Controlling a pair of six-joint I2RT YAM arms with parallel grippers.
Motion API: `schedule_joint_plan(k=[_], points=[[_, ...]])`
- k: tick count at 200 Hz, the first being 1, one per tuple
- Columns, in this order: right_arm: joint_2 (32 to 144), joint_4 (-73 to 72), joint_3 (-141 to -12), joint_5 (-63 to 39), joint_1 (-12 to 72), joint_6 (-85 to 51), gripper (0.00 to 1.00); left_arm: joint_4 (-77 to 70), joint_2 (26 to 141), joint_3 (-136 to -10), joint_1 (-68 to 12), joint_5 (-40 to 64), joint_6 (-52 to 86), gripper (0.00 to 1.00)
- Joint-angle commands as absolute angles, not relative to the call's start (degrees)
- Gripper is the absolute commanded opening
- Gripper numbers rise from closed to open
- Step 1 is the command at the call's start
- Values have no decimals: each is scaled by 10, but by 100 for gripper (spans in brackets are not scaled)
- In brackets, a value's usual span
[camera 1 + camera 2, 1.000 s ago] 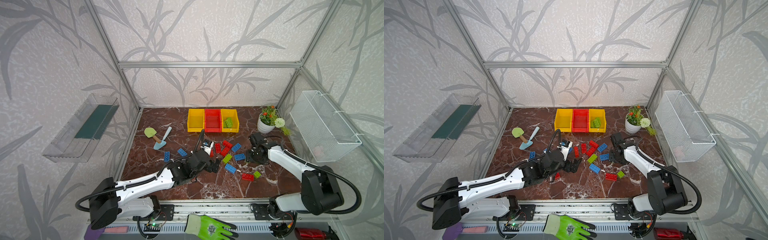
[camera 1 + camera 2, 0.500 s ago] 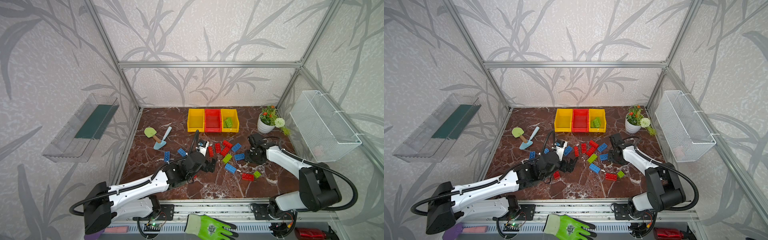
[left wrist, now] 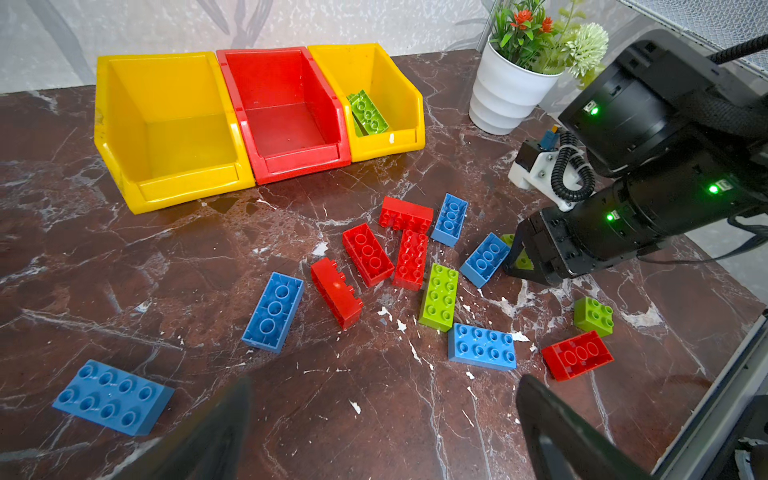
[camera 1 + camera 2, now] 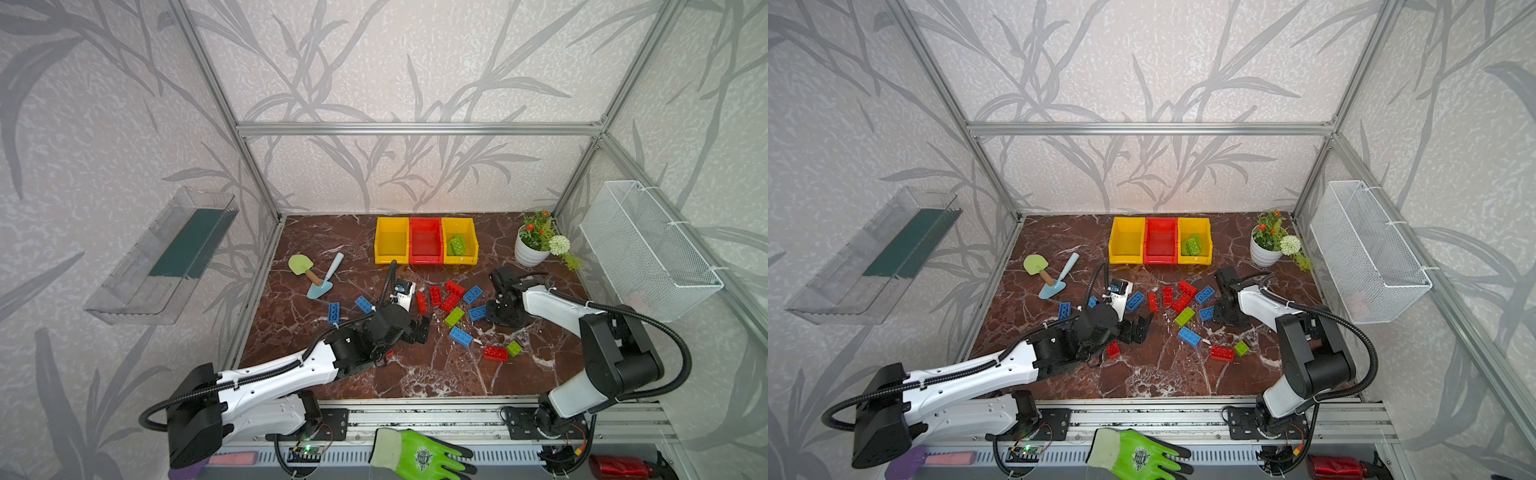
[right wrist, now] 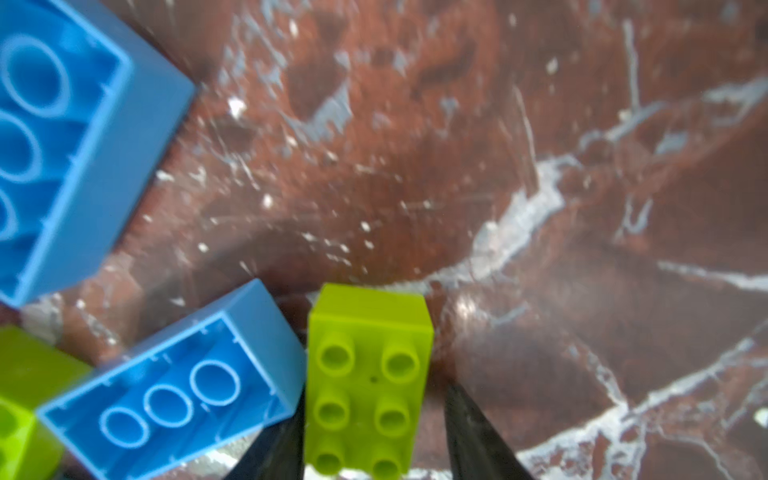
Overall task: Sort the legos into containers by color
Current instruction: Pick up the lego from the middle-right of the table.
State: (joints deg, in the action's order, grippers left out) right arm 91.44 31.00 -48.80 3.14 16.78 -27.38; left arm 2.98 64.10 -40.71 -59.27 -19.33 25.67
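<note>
My right gripper straddles a lime lego out front of the containers (jaws narrow, can't tell if gripping); left gripper gapes wide.

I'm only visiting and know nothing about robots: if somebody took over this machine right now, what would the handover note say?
Left gripper: open, empty, above the table.
Right gripper: open, jaws astride a lime brick on the table; a gap shows on one side, so not gripped.
Done: lime bricks lie in the yellow bin beside the flowerpot.
Red bin and other yellow bin: empty.
Left: the loose bricks, red, blue and lime, scattered on the table.
</note>
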Motion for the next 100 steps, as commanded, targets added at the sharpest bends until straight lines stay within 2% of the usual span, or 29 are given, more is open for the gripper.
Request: schedule_joint_plan(k=[1,56,100], points=[[934,311,-515,42,171,-267,50,37,641,-402,-596,-227,265,99],[961,329,-548,65,171,-254,27,43,650,-409,-595,-243,254,99],[942,368,-606,71,171,-241,23,47,678,-430,-590,-252,237,99]])
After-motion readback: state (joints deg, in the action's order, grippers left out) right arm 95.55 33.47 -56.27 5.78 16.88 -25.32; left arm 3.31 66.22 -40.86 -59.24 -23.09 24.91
